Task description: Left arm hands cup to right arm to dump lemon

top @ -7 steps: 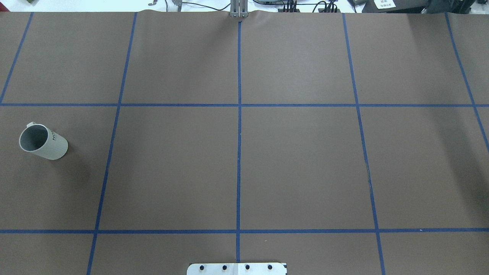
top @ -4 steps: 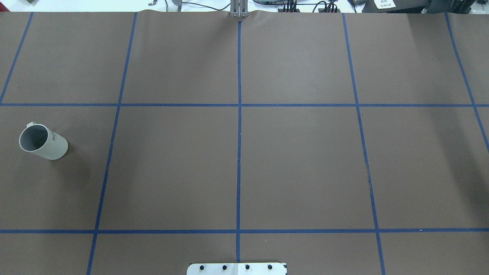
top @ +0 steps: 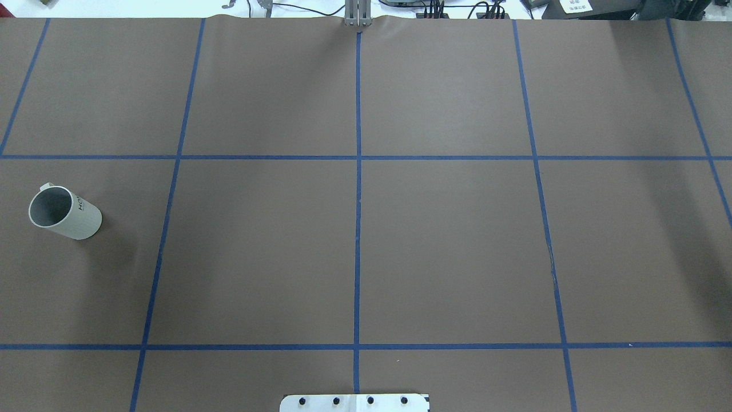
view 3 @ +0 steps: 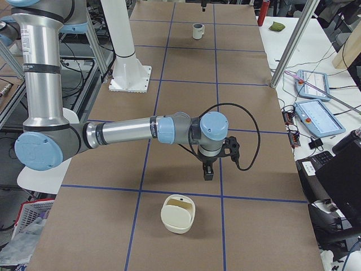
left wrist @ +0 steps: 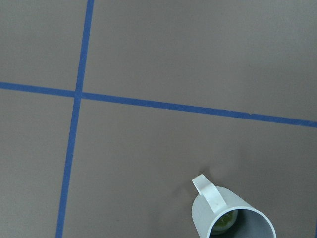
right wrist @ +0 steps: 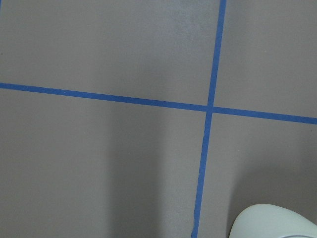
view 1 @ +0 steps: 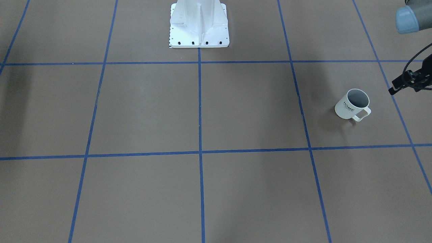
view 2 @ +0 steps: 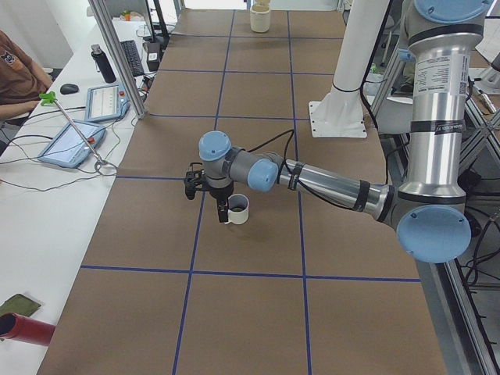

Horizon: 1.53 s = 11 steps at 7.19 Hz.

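The cup (top: 64, 213) is seen upright on the left of the bench (top: 366, 252), with the lemon (left wrist: 224, 221) lying inside. The left pincer (view 2: 223, 209) is still moving towards it, well above the bench. Whether it is spread cannot be told, nor can that be told for the right pincer (view 3: 207, 170). The cup's wall should be straddled squarely and closed on gently, so that it is lifted level.

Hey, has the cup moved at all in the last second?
No. In the overhead view the cup sits in the same spot, at the same gap from the blue tape line on its right, with its handle turned the same way.
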Tool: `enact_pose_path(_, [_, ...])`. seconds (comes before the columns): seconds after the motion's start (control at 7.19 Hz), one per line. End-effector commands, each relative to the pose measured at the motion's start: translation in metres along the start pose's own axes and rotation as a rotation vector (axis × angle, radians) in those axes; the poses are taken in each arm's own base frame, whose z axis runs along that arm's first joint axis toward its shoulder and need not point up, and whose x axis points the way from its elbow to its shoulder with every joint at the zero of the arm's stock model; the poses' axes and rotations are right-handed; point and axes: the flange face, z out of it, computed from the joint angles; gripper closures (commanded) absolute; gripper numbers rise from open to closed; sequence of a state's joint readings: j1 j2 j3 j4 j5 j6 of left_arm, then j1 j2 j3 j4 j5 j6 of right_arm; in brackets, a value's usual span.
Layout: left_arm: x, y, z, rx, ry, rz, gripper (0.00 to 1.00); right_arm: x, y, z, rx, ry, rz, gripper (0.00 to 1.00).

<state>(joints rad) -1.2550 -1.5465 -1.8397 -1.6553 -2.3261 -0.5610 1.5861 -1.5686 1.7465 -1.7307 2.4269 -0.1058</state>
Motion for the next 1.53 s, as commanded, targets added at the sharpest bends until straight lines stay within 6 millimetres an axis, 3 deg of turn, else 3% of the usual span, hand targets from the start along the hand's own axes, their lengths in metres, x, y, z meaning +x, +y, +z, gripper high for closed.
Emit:
enact_pose_path(0.0, [0.024, 0.010, 0.031, -0.029, -0.014, 0.058, 0.00, 0.000, 0.000, 0.000, 0.001, -0.003, 0.000, 0.00])
enact_pose_path(0.7, [0.048, 0.012, 0.072, -0.081, -0.048, 0.114, 0.02, -0.001, 0.000, 0.000, 0.000, -0.001, 0.000, 0.00])
enact_pose_path(1.11, [0.035, -0.004, 0.101, -0.071, -0.045, 0.130, 0.06, 0.000, 0.000, 0.000, 0.000, -0.003, 0.001, 0.00])
enact_pose_path(1.25, [0.035, -0.007, 0.103, -0.055, -0.032, 0.142, 0.16, 0.000, 0.000, 0.000, -0.001, -0.003, 0.002, 0.00])
enact_pose_path(1.39, [0.037, -0.006, 0.102, -0.056, -0.028, 0.141, 0.38, 0.000, 0.000, 0.000, -0.002, -0.002, 0.002, 0.00])
